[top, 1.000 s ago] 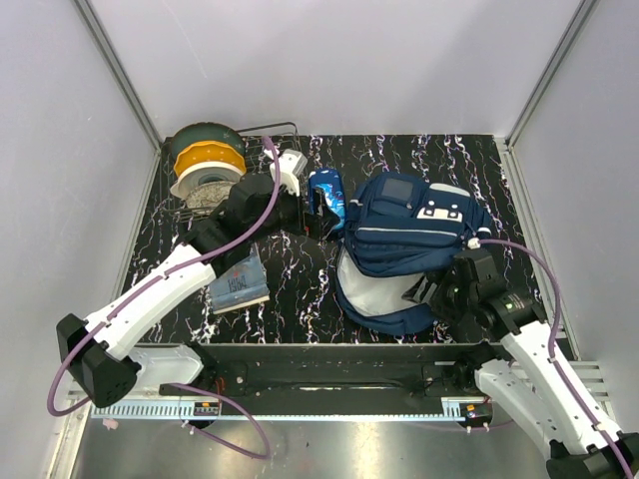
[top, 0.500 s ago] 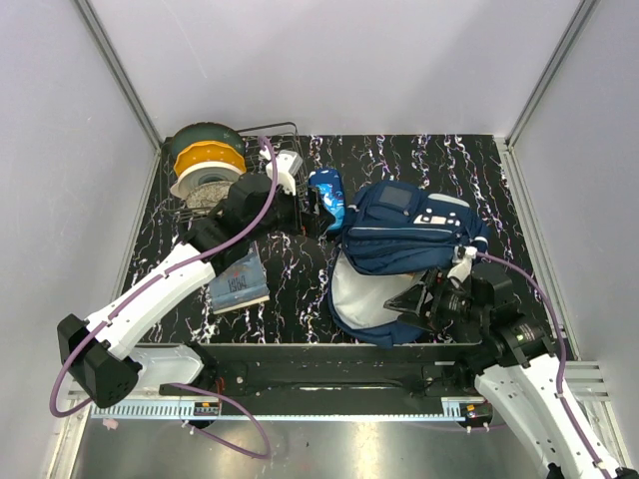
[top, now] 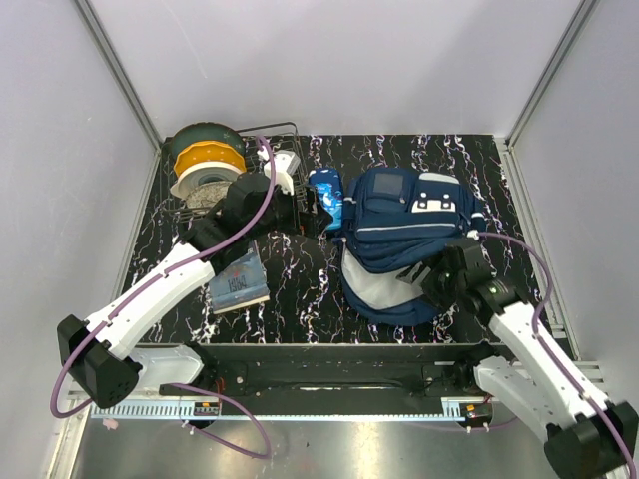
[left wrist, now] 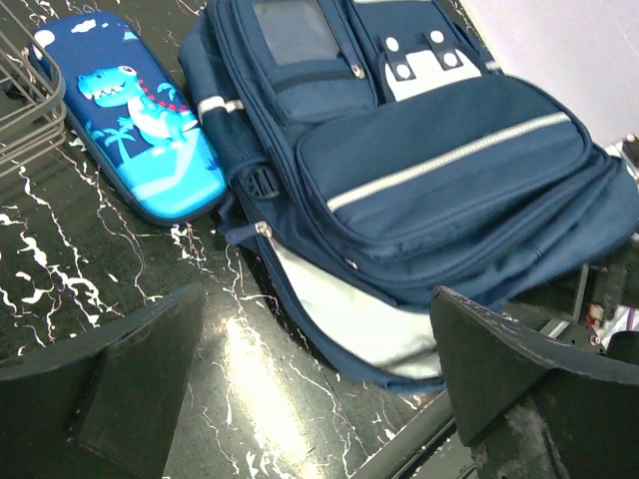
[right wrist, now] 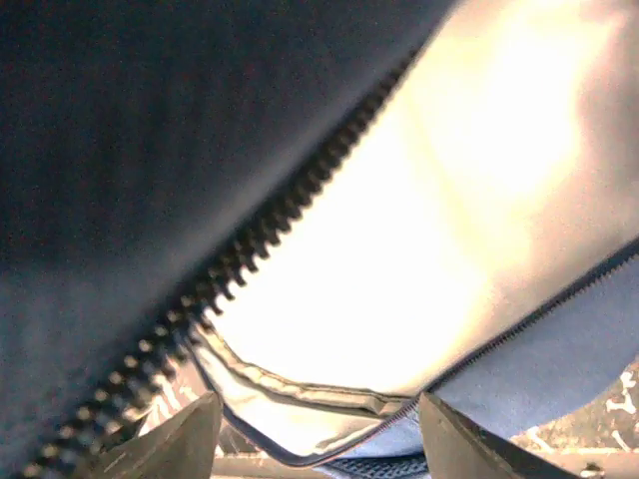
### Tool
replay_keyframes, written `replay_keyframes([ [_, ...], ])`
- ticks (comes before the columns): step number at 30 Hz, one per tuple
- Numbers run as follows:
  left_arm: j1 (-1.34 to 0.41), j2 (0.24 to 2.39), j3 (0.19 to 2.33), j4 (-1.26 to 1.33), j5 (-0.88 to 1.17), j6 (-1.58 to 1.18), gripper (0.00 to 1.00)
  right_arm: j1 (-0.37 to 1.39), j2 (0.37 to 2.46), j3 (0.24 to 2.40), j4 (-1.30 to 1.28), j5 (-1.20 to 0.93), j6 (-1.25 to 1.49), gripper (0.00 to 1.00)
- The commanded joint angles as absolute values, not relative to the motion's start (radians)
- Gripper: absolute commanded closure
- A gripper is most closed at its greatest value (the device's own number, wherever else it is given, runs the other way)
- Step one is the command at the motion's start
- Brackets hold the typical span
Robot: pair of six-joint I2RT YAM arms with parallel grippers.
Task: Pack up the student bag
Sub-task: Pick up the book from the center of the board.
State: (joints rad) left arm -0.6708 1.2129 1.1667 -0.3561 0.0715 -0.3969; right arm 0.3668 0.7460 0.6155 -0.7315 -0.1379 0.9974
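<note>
My left hand [left wrist: 315, 334] hangs spread wide over the worktop [top: 489, 165], gripping nothing. The student bag [top: 409, 225] lies on the worktop's right half, reaching its near edge. My right hand [right wrist: 319, 434] stands wide at the bag's unzipped mouth.

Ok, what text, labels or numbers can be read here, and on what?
None can be read.
Book: cover print too small to make out.
Dinosaur pencil case: a picture only, no words seen.
Student bag: white patches with dark marks, no lettering.
</note>
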Motion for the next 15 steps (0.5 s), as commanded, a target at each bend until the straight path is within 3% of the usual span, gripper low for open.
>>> replay_keyframes([
  [1,-0.664,1.181,1.146,-0.342,0.078,-0.411,0.01,0.324,0.934,0.707,-0.546,0.037,0.939,0.17],
  [5,-0.663,1.170,1.141,-0.347,0.080,-0.410,0.01,0.273,1.158,0.871,-0.515,-0.223,0.807,0.16],
  [8,-0.660,1.149,1.135,-0.356,0.074,-0.405,0.01,0.276,1.192,0.789,-0.482,-0.416,0.836,0.18],
  [10,-0.657,1.132,1.117,-0.354,0.052,-0.402,0.01,0.285,1.080,0.698,-0.503,-0.410,0.876,0.23],
  [15,-0.637,1.126,1.068,-0.328,0.044,-0.413,0.01,0.285,0.668,0.509,-0.746,-0.341,0.936,0.23],
])
